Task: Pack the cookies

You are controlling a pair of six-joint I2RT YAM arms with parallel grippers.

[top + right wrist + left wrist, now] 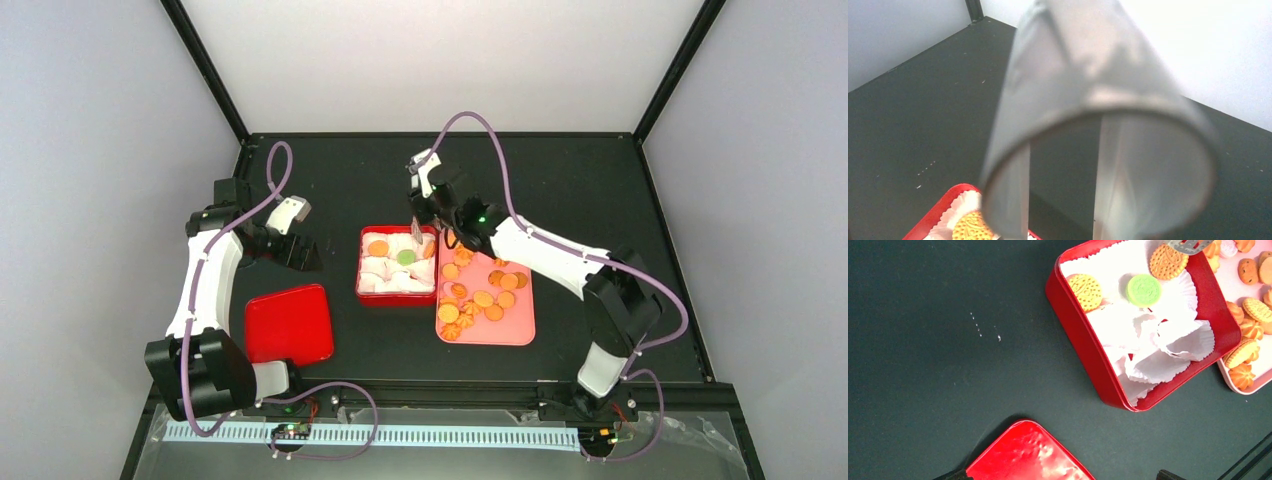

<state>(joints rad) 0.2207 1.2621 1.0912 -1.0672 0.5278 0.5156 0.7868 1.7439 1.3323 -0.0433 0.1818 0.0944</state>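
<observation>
Cookies lie in two places. Three sit in white paper cups in the red tin [362,270]: an orange one [378,247], a green one [405,256] and another orange one [1168,262] at the tin's far right corner. Several more cookies [483,298] lie on the pink tray [520,335]. My right gripper [428,198] is shut on the metal tongs [416,228], whose tips [1188,246] hover at that corner cookie. The tongs' blurred loop [1098,125] fills the right wrist view. My left gripper [290,215] is open and empty, left of the tin.
The red lid [289,323] lies flat at the front left, also under my left wrist camera [1023,455]. The pink tray's edge [1248,389] touches the tin's right side. Empty paper cups [1168,347] fill the tin's near half. Walls enclose the black table.
</observation>
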